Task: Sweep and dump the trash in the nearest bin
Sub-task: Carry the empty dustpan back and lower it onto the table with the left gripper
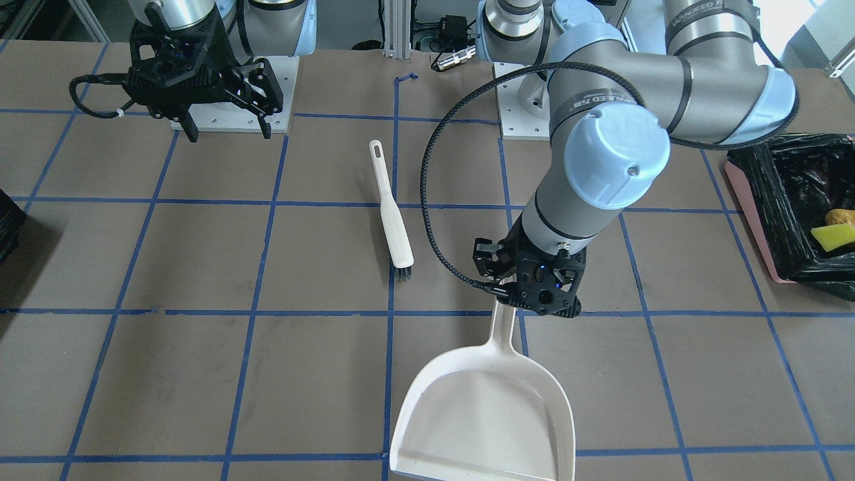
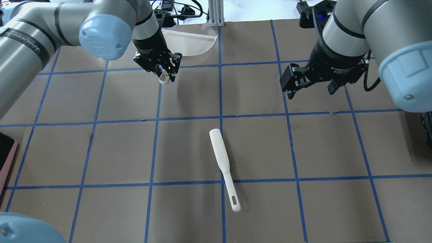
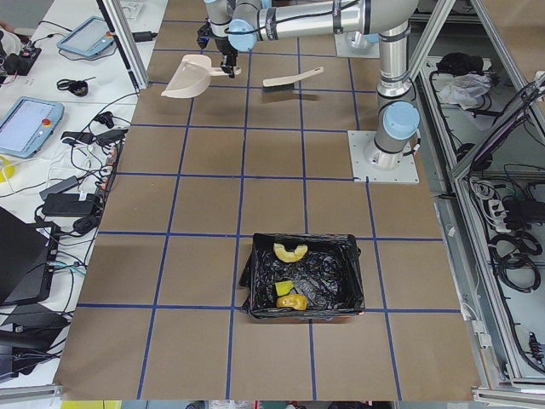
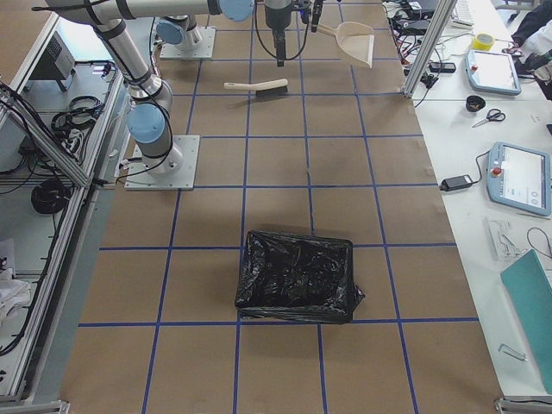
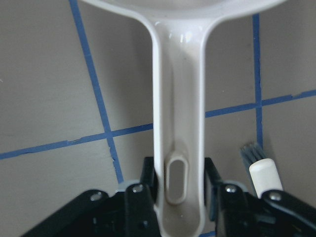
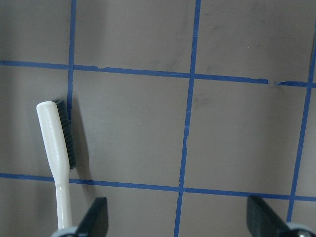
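Left claw [image 5: 178,173]: was clamped on the dustpan [image 1: 484,414] handle, pan empty.
Right claw [image 1: 230,130]: was spread wide, nothing held.
Trash [image 1: 833,235]: was seen in the bin [image 1: 747,208], well apart from the left claw.
Tip: pan was probably best lowered flat onto the tabletop [image 1: 200,374].

A black-lined bin [image 4: 293,304] sits on the blue-gridded table [image 4: 172,285], well apart from the brush [image 4: 256,85] lying flat and the dustpan [image 4: 352,40] beyond it at the far end.

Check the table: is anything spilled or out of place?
Nothing stands out: three trash pieces lie inside the black-lined pink bin, the white plastic brush lies flat, the left end effector holds the empty cream dustpan.
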